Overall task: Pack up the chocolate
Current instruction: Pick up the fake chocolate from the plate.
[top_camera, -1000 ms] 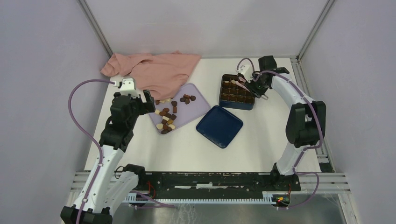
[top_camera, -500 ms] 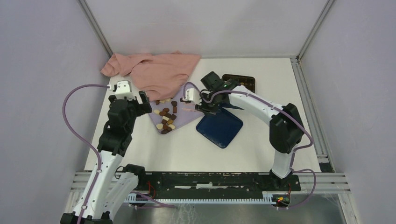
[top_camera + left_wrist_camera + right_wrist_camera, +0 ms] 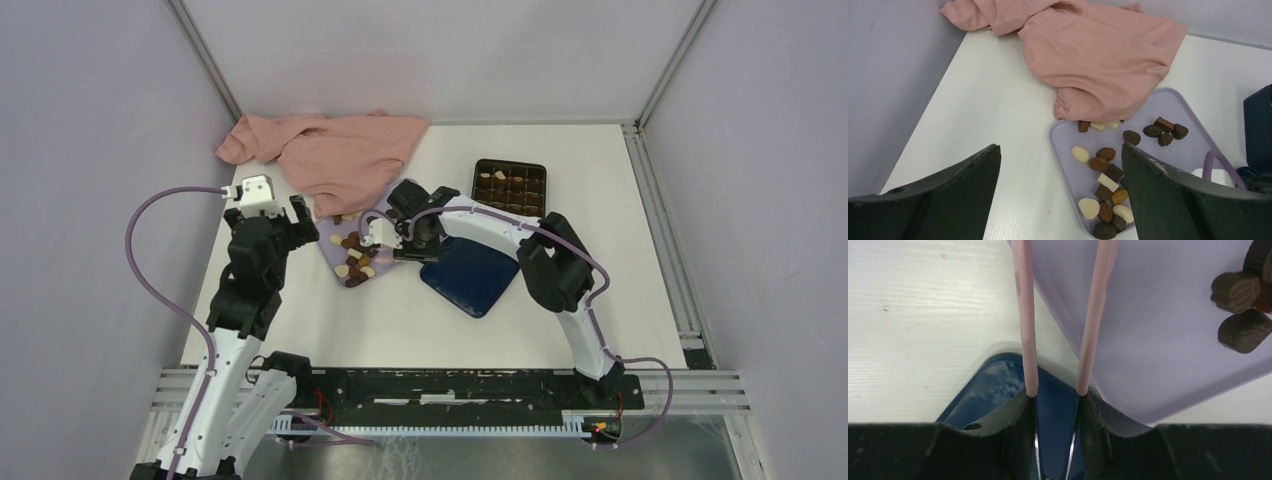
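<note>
The chocolate (image 3: 354, 257) lies as several dark, brown and cream pieces on a lilac tray (image 3: 385, 262). In the left wrist view the chocolate (image 3: 1104, 176) sits below and right of my left gripper (image 3: 1060, 150), which is open and empty above the tray's left edge. My right gripper (image 3: 398, 240) is shut on pink-tipped tweezers (image 3: 1024, 315). Its prongs stand apart with nothing between them, reaching over the tray's bare lower part (image 3: 1158, 330). Four dark and brown pieces of chocolate (image 3: 1243, 305) lie to their right. My right gripper (image 3: 1054, 399) hangs over the blue lid.
A dark blue box with a grid insert (image 3: 510, 186) stands at the back right, a few pieces in its cells. Its blue lid (image 3: 475, 278) lies beside the tray. A pink cloth (image 3: 330, 150) overlaps the tray's far corner. A wall (image 3: 883, 75) runs along the left.
My right arm has swung left from the grid box to the lilac tray, carrying the tweezers. The left gripper has drawn back slightly to the left, still open.
</note>
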Robot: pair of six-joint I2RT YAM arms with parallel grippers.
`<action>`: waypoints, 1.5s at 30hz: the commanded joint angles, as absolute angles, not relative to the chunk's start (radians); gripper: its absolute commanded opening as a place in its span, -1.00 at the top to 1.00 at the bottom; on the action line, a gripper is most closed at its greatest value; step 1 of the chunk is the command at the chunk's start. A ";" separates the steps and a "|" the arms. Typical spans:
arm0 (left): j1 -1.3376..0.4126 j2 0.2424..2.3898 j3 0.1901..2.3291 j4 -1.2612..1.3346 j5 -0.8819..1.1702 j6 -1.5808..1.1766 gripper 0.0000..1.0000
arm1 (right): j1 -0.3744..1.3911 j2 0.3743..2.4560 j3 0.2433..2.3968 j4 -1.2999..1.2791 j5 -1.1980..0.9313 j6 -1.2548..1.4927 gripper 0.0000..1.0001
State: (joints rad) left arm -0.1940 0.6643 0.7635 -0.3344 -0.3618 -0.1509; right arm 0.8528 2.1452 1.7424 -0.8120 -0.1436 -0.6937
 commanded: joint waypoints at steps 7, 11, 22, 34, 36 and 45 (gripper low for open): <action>-0.194 0.651 0.765 -0.285 -0.361 -0.114 -0.90 | 0.850 2.229 1.895 -0.873 -0.051 -0.691 0.19; -0.194 0.648 0.765 -0.285 -0.359 -0.115 -0.90 | 0.857 2.247 1.907 -0.886 -0.044 -0.689 0.18; -0.193 0.640 0.765 -0.285 -0.359 -0.114 -0.90 | 0.876 2.294 1.968 -0.926 -0.023 -0.688 0.15; -0.194 0.629 0.765 -0.285 -0.357 -0.115 -0.90 | 0.887 2.339 2.045 -0.951 0.027 -0.679 0.11; -0.194 0.627 0.765 -0.285 -0.357 -0.115 -0.90 | 0.889 2.348 2.055 -0.958 0.027 -0.680 0.11; -0.194 0.623 0.765 -0.285 -0.356 -0.115 -0.90 | 0.899 2.368 2.090 -0.962 0.029 -0.680 0.12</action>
State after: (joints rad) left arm -0.1940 0.6323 0.7635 -0.3344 -0.3607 -0.1509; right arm 0.8902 2.3589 2.0266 -0.9543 0.0044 -0.6922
